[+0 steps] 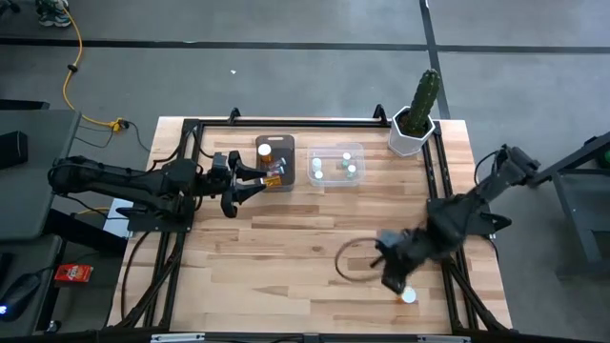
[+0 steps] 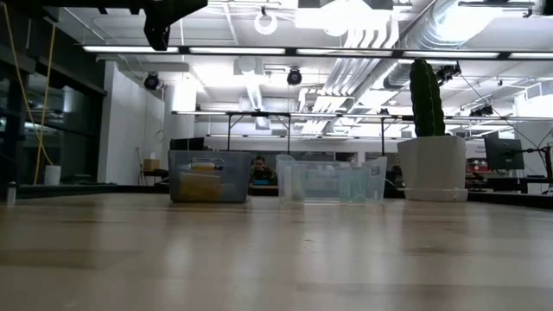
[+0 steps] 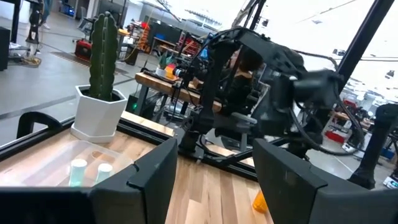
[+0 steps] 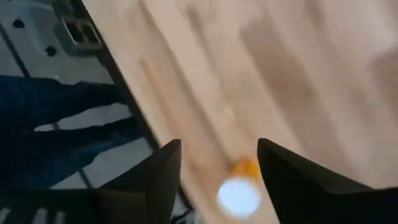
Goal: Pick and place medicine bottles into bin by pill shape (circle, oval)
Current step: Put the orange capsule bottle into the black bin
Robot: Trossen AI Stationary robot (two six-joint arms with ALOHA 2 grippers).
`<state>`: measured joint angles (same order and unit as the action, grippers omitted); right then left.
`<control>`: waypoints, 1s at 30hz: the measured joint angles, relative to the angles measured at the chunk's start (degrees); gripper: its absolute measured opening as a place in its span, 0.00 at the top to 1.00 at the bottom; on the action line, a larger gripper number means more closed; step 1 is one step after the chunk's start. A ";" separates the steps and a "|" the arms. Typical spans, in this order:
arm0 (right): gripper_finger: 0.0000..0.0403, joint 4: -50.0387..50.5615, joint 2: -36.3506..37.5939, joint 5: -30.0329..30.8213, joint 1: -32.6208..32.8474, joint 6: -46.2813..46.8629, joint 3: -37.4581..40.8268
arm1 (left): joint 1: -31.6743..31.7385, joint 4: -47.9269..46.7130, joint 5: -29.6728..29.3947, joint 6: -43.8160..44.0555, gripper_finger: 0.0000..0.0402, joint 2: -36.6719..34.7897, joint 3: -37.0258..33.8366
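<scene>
An amber medicine bottle with a white cap [image 1: 409,295] is on the table near the front right corner; it also shows in the right wrist view [image 4: 239,193]. My right gripper [image 1: 398,279] is open well above the height of the bottle, not touching it. My left gripper [image 1: 250,187] is open and empty, held above the table beside the dark tinted bin [image 1: 275,162], which holds amber bottles. The clear bin [image 1: 335,165] next to it holds several white-capped pale bottles [image 3: 87,171].
A white pot with a green cactus [image 1: 416,119] stands at the far right corner. A black cable loop [image 1: 355,257] hangs from the wrist, left of my right gripper. Black frame rails run along the table's left, right and far edges. Bare wood lies between the bins and the front edge.
</scene>
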<state>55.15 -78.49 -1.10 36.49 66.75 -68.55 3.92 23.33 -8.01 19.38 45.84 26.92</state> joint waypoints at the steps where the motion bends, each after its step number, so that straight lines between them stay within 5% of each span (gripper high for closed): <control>1: 0.48 -0.03 -0.65 -0.25 1.93 3.91 0.00 | 0.00 0.00 0.00 0.00 0.51 0.00 0.00; 13: 0.22 2.56 -11.46 -3.77 14.54 44.94 0.00 | 0.01 0.03 0.00 -0.02 0.51 0.00 0.00; 30: 0.22 0.01 -21.58 -9.73 14.14 50.39 0.00 | 0.01 0.03 0.00 0.00 0.51 0.00 0.00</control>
<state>55.16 -100.07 -10.83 50.63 117.14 -68.55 3.94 23.36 -8.01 19.38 45.84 26.92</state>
